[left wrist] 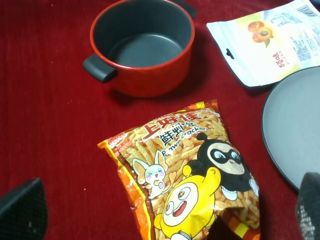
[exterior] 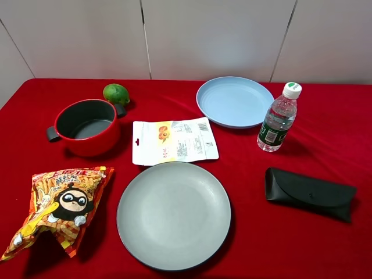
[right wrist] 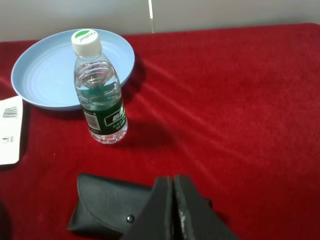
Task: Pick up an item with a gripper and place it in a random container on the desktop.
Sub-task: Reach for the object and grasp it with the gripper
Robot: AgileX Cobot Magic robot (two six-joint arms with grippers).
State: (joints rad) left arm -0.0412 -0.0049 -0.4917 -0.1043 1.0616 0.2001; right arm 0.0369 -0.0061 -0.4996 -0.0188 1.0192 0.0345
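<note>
The black glasses case (exterior: 310,193) lies flat on the red cloth at the right, flap closed, snap showing. It also shows in the right wrist view (right wrist: 105,202). My right gripper (right wrist: 173,187) is shut and empty, its fingers pressed together, hovering well above the case. The large grey plate (exterior: 173,215) sits front centre, and its edge shows in the left wrist view (left wrist: 295,130). My left gripper (left wrist: 165,220) is open and empty above an orange cracker bag (left wrist: 185,175). Neither gripper shows in the exterior high view.
A water bottle (exterior: 279,118) stands behind the case, beside a light blue plate (exterior: 234,101). A white snack pouch (exterior: 174,141) lies behind the grey plate. A red pot (exterior: 87,126) and a green fruit (exterior: 116,93) sit at the back left. The cracker bag (exterior: 58,206) lies front left.
</note>
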